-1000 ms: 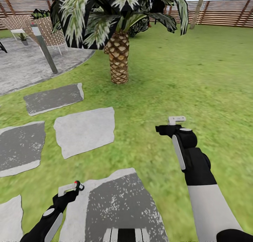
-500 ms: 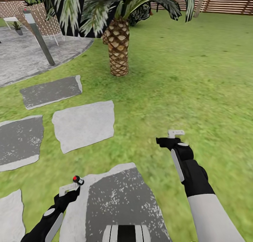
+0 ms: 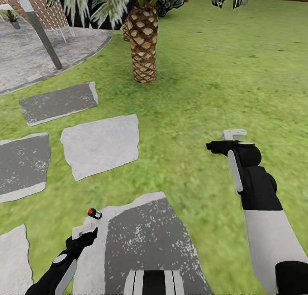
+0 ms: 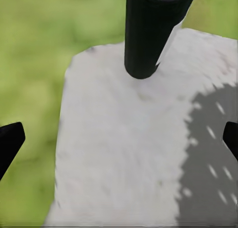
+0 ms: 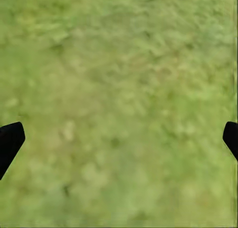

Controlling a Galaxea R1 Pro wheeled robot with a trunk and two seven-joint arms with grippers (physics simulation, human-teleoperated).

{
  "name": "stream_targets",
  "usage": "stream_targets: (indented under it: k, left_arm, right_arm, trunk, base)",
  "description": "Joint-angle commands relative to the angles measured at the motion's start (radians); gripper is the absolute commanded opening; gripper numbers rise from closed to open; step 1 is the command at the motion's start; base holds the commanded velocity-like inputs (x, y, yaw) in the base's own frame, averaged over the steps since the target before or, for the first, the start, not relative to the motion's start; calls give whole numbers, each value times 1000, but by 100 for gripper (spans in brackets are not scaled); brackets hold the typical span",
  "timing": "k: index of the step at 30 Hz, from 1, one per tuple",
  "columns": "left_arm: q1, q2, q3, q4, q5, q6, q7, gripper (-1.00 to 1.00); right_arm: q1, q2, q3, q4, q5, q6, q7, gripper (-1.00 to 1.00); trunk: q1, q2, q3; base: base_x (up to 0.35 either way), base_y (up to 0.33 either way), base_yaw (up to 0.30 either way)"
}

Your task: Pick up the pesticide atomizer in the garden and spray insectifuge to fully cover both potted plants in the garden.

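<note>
Flanking a scaly palm trunk (image 3: pixel 143 46), speckled flat stepping stones (image 3: pixel 101 144) dot lawn (image 3: pixel 222 72).

Green lawn (image 3: pixel 214 72); grey speckled stepping stones (image 3: pixel 101 144); brown diamond-patterned palm trunk (image 3: pixel 143 46).

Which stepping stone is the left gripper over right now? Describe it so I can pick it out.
From the palm trunk, come straight down the lawn to the nearest stepping stone, by the left gripper. Unlike the plain pale slab beyond, it is pale-edged with a dark speckled shadow.
</note>
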Motion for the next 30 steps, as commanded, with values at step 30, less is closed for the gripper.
stream_targets:
  k: [30]
  left_arm:
    - [27, -28, 1, -124, 6, -166, 11, 100]
  right_arm:
    - [-21, -15, 3, 111, -1, 9, 4, 100]
  trunk:
    - [13, -7, -116]
  base:
    - [0, 0, 0]
